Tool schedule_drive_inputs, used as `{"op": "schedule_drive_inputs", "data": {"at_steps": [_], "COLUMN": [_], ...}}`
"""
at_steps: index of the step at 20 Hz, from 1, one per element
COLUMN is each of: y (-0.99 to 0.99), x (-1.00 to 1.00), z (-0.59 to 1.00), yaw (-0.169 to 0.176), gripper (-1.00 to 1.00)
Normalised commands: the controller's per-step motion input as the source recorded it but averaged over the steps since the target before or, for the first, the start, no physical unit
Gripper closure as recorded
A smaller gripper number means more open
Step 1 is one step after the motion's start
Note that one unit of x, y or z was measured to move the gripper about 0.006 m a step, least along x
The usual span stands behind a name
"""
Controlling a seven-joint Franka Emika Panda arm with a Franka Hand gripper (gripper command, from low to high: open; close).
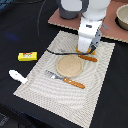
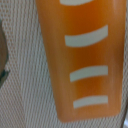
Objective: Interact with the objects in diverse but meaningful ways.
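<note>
Gripper (image 1: pixel 89 49) low over the far edge of the mat; fingers hidden behind the wrist housing in the exterior view and out of frame in the wrist view; they are spread, but cannot tell whether they are touching anything. Directly beneath: orange bread loaf (image 2: pixel 82 57), filling the wrist view, smooth orange face with pale score marks. Judged a light, rigid plastic toy, likely slick; best taken across its narrow width near the middle, not the rounded end. In the exterior view only a sliver of orange shows under the gripper. Just beside it toward the near side, the brown handle of another fork; then the tan plate (image 1: pixel 69 65) mid-mat, and an orange-handled fork (image 1: pixel 66 79) nearer still. Off the mat on the exterior view's left: yellow box (image 1: pixel 27 56) and white utensil (image 1: pixel 18 76). Surface: woven beige placemat (image 1: pixel 37 85), textured, should resist sliding, on a dark table (image 1: pixel 15 30). Bowl (image 1: pixel 122 16) on a brown board at the far right. Room around the loaf is tight on the brown handle's side.
</note>
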Motion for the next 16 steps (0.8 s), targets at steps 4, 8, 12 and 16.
{"op": "schedule_drive_inputs", "data": {"at_steps": [4,8,12,16], "y": [0.08,0.04,0.04,0.06], "x": [0.23,0.24,0.28,0.17], "z": [-0.15,-0.07,-0.04,0.27], "yaw": [0.015,0.011,0.011,0.021], "gripper": [1.0,1.0,1.0,1.0]}}
